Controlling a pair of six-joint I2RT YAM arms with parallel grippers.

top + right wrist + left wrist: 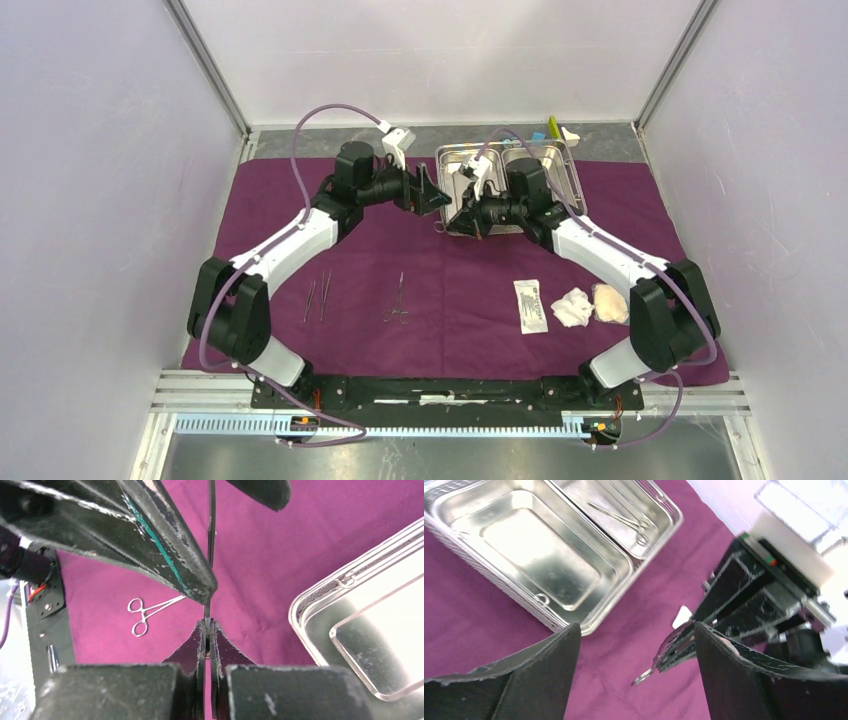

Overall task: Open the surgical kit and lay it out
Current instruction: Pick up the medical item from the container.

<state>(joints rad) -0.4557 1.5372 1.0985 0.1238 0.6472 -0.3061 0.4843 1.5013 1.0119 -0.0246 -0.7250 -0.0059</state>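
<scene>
Slim shiny steel scissor-handled instrument (pixel 211 540), edge-on; long axis in line with right gripper (pixel 208 626), jaws clamped on it, ring handle pointing outward. Left gripper (pixel 636 630) jaws wide.

The left arm (pixel 290 235) and right arm (pixel 600 250) both reach forward and bend inward at the elbows, so their wrists come close together over the middle. The left hand (pixel 432 193) points right with its two fingers (pixel 549 665) spread wide apart. The right hand (pixel 463 213) points left toward it. Its fingers (pixel 192 650) are pressed tight together, pinching a thin steel instrument (pixel 210 540). The free end of that instrument is still clear of the left hand's parted fingers, below them.
</scene>
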